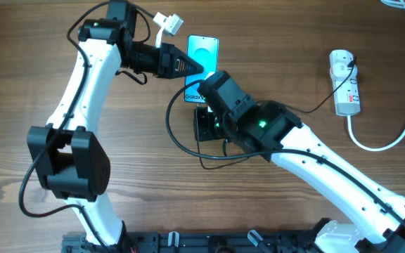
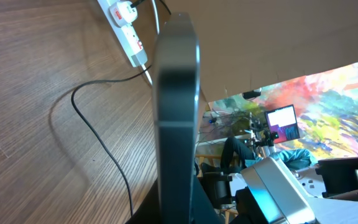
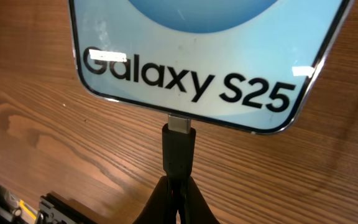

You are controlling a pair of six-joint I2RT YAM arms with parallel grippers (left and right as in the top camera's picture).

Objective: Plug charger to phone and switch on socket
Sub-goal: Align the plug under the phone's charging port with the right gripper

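Note:
The phone (image 1: 203,50) has a teal screen and is held off the table, tilted. My left gripper (image 1: 187,67) is shut on its side; the left wrist view shows the phone edge-on (image 2: 178,93). My right gripper (image 1: 207,90) is shut on the charger's dark connector (image 3: 179,149). The connector's silver tip meets the port in the phone's bottom edge (image 3: 197,56), under the "Galaxy S25" text; part of the tip still shows. The thin black charger cable (image 1: 176,137) loops on the table. The white socket (image 1: 346,83) lies at the far right and also shows in the left wrist view (image 2: 127,30).
A thick white cord (image 1: 399,133) curves from the socket along the right edge. A white plug (image 1: 349,67) sits in the socket with the thin cable (image 1: 315,109) running left from it. A small white object (image 1: 169,24) sits by the left arm's wrist.

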